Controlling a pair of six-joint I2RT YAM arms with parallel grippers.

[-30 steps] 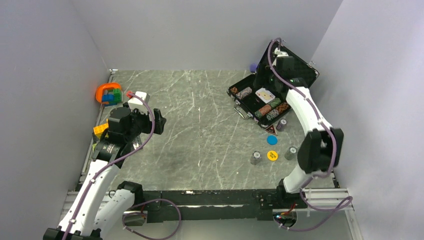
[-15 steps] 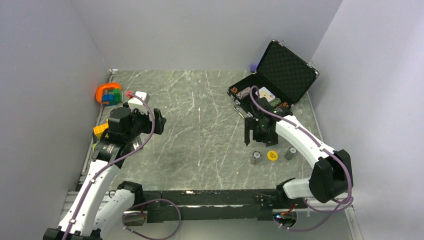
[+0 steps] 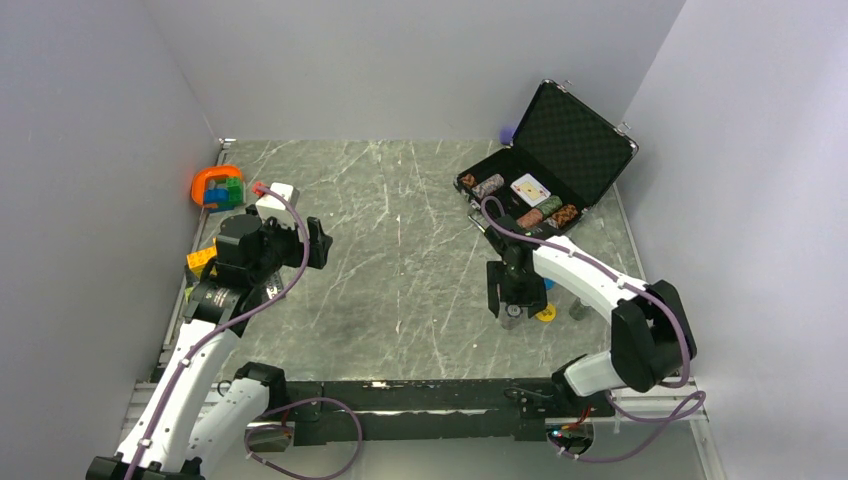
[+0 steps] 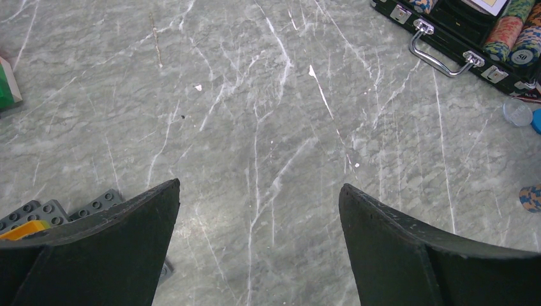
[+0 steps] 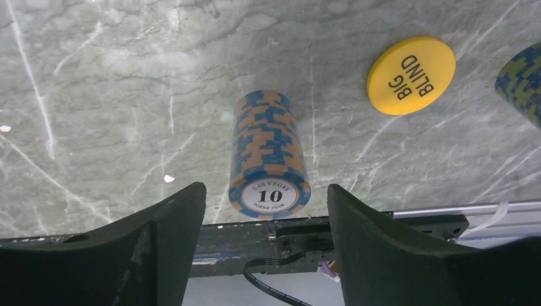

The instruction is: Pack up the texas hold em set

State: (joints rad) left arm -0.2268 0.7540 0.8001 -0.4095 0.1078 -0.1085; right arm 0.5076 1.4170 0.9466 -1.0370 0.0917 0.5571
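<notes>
Right jaws are down low at the table (image 3: 400,200), spread wide on either side of a chip stack (image 5: 269,156). It's blue and orange with a "10" on its top chip, standing upright. There's a gap on both sides and no contact, so nothing is gripped. From above, that stack sits at about 4 o'clock on the table. The yellow "BIG BLIND" disc (image 5: 411,75) lies flat just beside it at 3 o'clock. A second stack (image 3: 580,310) stands a little further out the same way.

Up at 2 o'clock, the case (image 3: 578,140) is open, its lid tilted back. Rows of chips (image 3: 545,215) lie on their sides in the base, with the cards (image 3: 530,188) between them. The silver handle (image 4: 443,48) faces the middle of the table.

Over at 9 o'clock, the left jaws hang apart above bare marble, holding nothing. The orange ring (image 3: 218,187) is off at 10 o'clock.
</notes>
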